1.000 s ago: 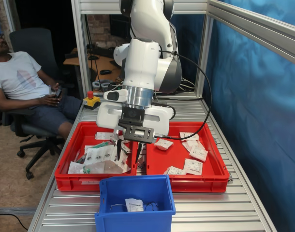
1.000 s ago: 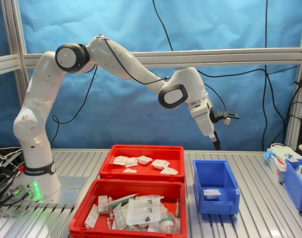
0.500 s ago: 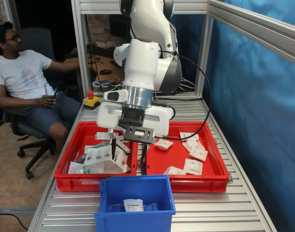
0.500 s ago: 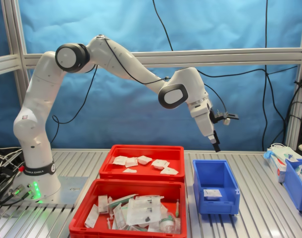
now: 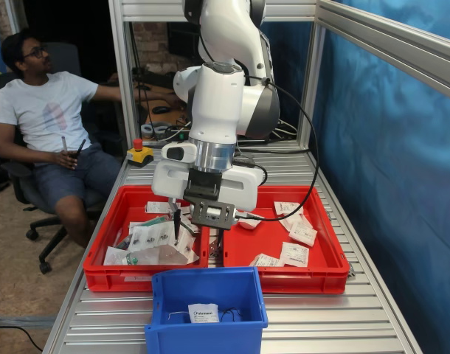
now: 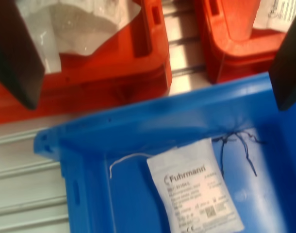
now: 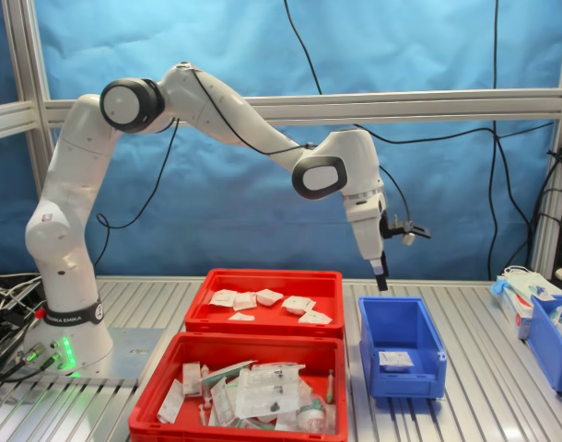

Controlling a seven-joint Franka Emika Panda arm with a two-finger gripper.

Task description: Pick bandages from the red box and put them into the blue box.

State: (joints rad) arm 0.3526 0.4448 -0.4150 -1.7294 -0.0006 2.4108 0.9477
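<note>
Gripper (image 5: 198, 230) empty, fingers spread, now lower than a second ago and drawn back from above the blue box (image 5: 207, 281) toward the red box (image 5: 329, 263). One bandage (image 6: 194, 188) lies on the blue box floor: drop looks complete. More bandages (image 5: 294, 253) wait in the red box; next pick likely follows.

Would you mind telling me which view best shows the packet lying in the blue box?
The wrist view: the packet is at the bottom of the frame and its print is legible. In both exterior views it is only a small white patch on the floor of the blue box, its print too small to read.
</note>
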